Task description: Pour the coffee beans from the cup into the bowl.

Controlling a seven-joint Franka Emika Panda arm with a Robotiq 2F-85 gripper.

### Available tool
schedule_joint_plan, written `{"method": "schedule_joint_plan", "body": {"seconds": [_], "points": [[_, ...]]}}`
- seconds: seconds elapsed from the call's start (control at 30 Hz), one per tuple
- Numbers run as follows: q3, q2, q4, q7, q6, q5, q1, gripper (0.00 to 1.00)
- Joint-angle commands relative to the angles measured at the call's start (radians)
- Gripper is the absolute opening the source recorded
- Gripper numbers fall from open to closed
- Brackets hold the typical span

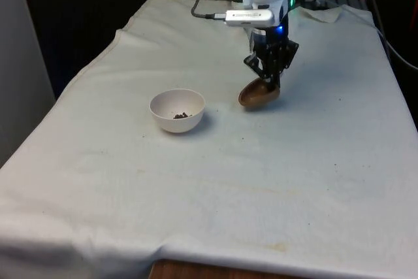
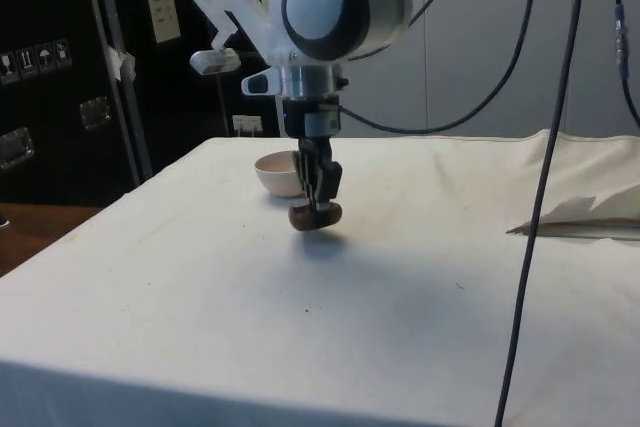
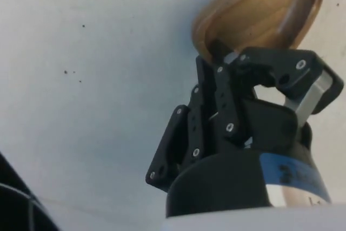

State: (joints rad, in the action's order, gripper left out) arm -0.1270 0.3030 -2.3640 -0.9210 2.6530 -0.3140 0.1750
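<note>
Hand [image 1: 270,82] gripping the tilted brown cup [image 1: 258,95] at frame centre, white bowl [image 1: 177,110] with few beans [image 1: 181,115] at its left, apart

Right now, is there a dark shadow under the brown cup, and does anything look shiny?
In the side view, a soft grey shadow lies on the white cloth under the tilted brown wooden cup held by the black tool. In the front view, the shadow beside the cup is faint. In the wrist view, the cup's inner wall shows a mild sheen.
</note>
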Motion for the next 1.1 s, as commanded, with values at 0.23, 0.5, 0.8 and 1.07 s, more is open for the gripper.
{"method": "schedule_joint_plan", "body": {"seconds": [0.23,0.5,0.8,1.07], "points": [[0.004,0.004,-0.022,0.113,0.064,0.116,0.014,0.00],[0.016,0.007,-0.034,0.228,0.100,0.237,0.014,0.00],[0.033,0.034,-0.040,0.355,0.157,0.372,0.005,0.00],[0.039,0.042,-0.040,0.371,0.172,0.392,-0.002,0.00]]}}
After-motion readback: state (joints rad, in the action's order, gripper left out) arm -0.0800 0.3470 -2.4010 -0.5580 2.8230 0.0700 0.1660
